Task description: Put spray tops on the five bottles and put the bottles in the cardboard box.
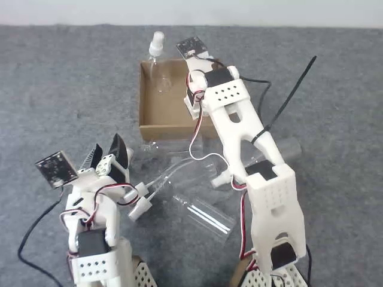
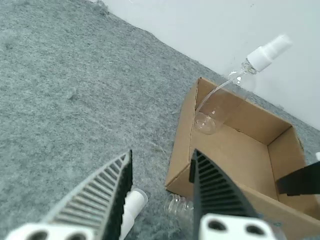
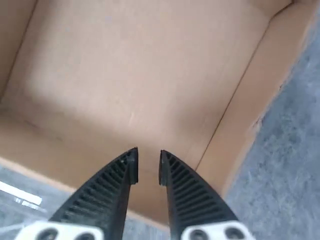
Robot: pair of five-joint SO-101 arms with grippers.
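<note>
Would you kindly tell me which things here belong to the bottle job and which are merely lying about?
Job:
cardboard box
bottle with spray top, leaning inside the box
open-necked bottle, before the box
lying bottle, on the carpet
loose spray tops
left tool and right tool

Lying about:
black cable tie
grey carpet

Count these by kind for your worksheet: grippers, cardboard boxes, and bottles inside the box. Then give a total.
Grippers: 2 (left gripper, right gripper)
Cardboard box: 1
Bottle inside the box, with its spray top on: 1
Total: 4
</note>
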